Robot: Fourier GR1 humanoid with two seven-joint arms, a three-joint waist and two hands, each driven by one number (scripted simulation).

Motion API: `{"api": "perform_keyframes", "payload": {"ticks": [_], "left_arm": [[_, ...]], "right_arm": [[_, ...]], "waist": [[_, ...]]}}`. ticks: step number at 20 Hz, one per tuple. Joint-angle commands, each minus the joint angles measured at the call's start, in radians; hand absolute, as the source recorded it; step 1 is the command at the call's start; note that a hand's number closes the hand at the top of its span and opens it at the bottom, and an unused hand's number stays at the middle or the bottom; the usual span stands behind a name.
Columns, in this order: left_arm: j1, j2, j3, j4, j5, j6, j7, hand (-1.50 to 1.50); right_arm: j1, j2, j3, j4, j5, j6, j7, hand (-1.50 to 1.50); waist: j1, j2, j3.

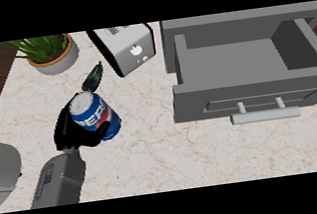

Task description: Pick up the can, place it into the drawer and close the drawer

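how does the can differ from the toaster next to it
The can is blue and round with a logo; the toaster is a silver box with slots on top. The can is wrapped by the left hand; the toaster stands free, untouched. The can is nearer the robot; the toaster sits farther back, beside the open drawer. Both are on the counter.

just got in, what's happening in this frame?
The left hand is curled round a blue Pepsi can on the marble counter. The grey drawer to the right stands open with nothing visible inside, so the can still has to go in. The right hand is out of view. A potted plant, a toaster and a dark bottle sit behind the can.
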Motion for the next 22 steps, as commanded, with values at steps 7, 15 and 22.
{"api": "perform_keyframes", "payload": {"ticks": [7, 15, 22], "left_arm": [[-0.053, -0.011, -0.234, -0.341, 0.030, 0.388, 0.210, 1.50], [-0.174, -0.011, -0.251, -0.407, -0.037, 0.487, 0.348, 1.50], [-0.360, -0.011, -0.238, -0.326, -0.037, 0.542, 0.411, 1.50]], "right_arm": [[0.054, 0.003, 0.010, -0.040, -0.040, -0.009, 0.000, -1.50], [0.060, 0.002, 0.081, -0.041, 0.007, -0.062, -0.040, -1.50], [-0.030, -0.022, 0.018, -0.002, -0.001, -0.029, 0.038, -1.50]], "waist": [[-0.010, 0.000, 0.000], [-0.011, 0.003, -0.001], [-0.011, 0.005, -0.001]]}}
